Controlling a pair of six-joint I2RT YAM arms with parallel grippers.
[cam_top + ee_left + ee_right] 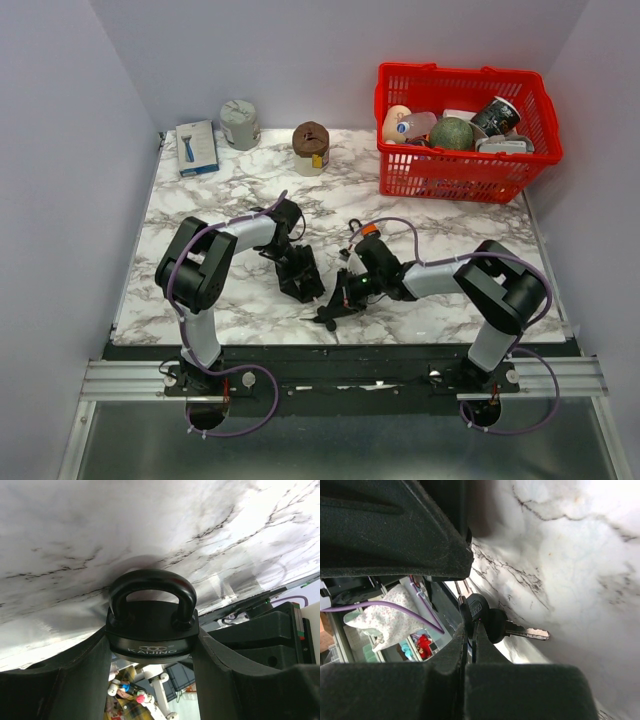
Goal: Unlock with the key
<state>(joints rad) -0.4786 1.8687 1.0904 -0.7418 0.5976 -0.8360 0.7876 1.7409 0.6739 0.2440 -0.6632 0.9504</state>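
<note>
A black padlock [151, 630] with a closed shackle and the word KAIJING on it sits between my left gripper's [152, 647] fingers, which are shut on its body just above the marble table. In the top view the left gripper [301, 277] is at the table's middle front, and the padlock is mostly hidden in it. My right gripper [468, 632] is shut on the black head of a key [492, 625]; a silver blade [530, 632] sticks out to the right over the marble. In the top view the right gripper [338, 303] is just right of the left one.
A red basket [395, 175] full of items stands at the back right. A blue and white package [197, 148], a grey can [240, 124] and a brown-topped jar [311, 147] stand along the back. The table's front edge lies close below both grippers.
</note>
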